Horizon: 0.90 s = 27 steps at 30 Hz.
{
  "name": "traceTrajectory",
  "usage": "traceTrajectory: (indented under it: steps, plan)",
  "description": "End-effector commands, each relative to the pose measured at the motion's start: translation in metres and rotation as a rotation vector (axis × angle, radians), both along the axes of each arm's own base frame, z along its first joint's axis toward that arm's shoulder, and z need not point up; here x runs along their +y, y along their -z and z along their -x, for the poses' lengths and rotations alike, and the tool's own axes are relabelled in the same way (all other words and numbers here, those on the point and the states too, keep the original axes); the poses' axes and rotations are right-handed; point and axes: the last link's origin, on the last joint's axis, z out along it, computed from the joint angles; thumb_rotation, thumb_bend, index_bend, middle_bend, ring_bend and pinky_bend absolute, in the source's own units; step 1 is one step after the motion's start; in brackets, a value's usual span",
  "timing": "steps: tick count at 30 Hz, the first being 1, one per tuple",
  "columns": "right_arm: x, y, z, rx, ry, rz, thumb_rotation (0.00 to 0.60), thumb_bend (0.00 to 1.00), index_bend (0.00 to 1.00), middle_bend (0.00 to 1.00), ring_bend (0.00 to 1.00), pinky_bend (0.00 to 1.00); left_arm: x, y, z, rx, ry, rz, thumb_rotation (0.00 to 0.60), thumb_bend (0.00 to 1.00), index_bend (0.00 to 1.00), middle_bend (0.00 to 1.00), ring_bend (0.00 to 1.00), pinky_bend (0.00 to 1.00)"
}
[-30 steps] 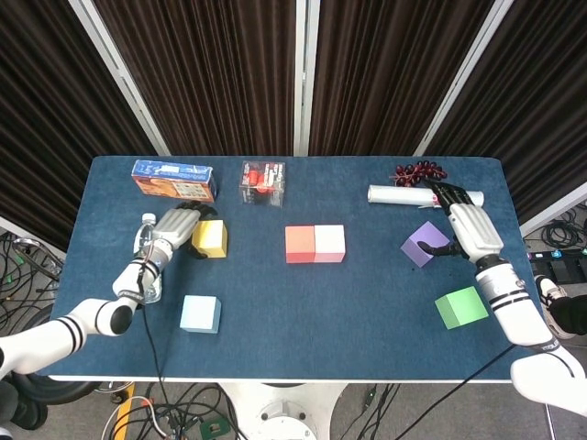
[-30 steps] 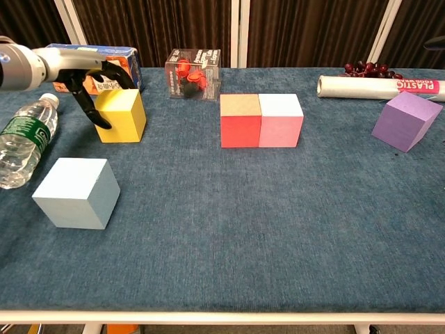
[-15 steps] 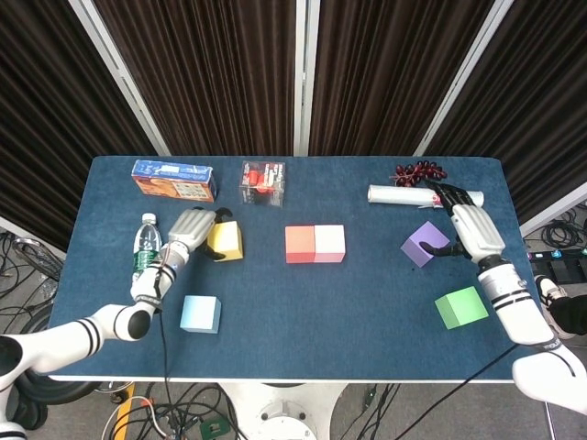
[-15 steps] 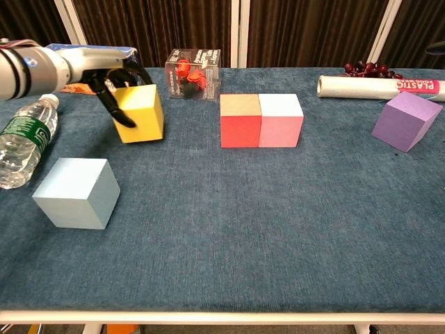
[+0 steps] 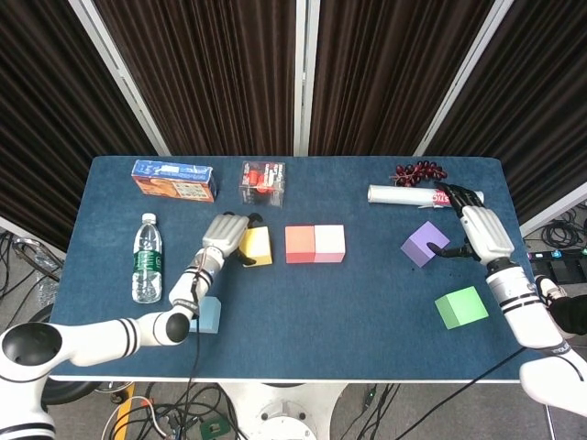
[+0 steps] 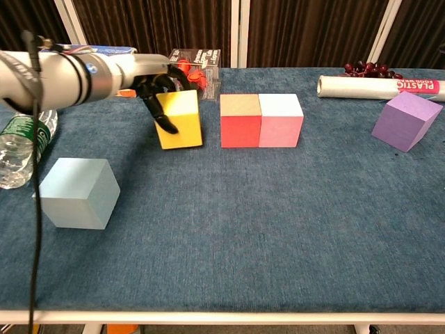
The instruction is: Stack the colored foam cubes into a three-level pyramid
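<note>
Now left hand (image 6: 158, 90) grips yellow cube (image 6: 180, 120), nr red cube (image 6: 240, 120).

two cubes (image 5: 315, 244) sit side by side, touching, mid-table. the held cube (image 5: 257, 246) lies just left of them. the bottle (image 5: 147, 270) lies far left; the roll (image 5: 404, 194) far right rear.

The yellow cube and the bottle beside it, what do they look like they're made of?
The yellow cube, held by the left hand, looks like matte foam: flat, dull faces without glare, though softness can't be confirmed. The bottle looks like clear, glossy plastic with a green label and white cap.
</note>
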Motion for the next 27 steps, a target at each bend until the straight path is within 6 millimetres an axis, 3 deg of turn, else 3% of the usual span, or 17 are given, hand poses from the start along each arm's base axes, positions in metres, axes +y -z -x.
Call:
traceTrajectory:
  steps: [1,9,27]
  plan:
    - [0.0,-0.001,0.001,0.0,0.0,0.003,0.6,0.13,0.0,0.09,0.0,0.0,-0.002,0.007,-0.012,-0.002,0.007,0.005,0.6,0.13,0.22,0.48,0.37,0.2]
    - [0.001,-0.004,0.004,-0.007,0.007,0.009,0.6,0.13,0.0,0.09,0.0,0.0,0.003,0.012,-0.029,0.027,0.036,-0.005,0.6,0.13,0.22,0.48,0.37,0.2]
    - [-0.002,-0.005,0.007,-0.014,0.012,0.013,0.6,0.13,0.0,0.09,0.0,0.0,0.009,0.016,-0.03,0.058,0.04,0.0,0.6,0.13,0.22,0.48,0.37,0.2]
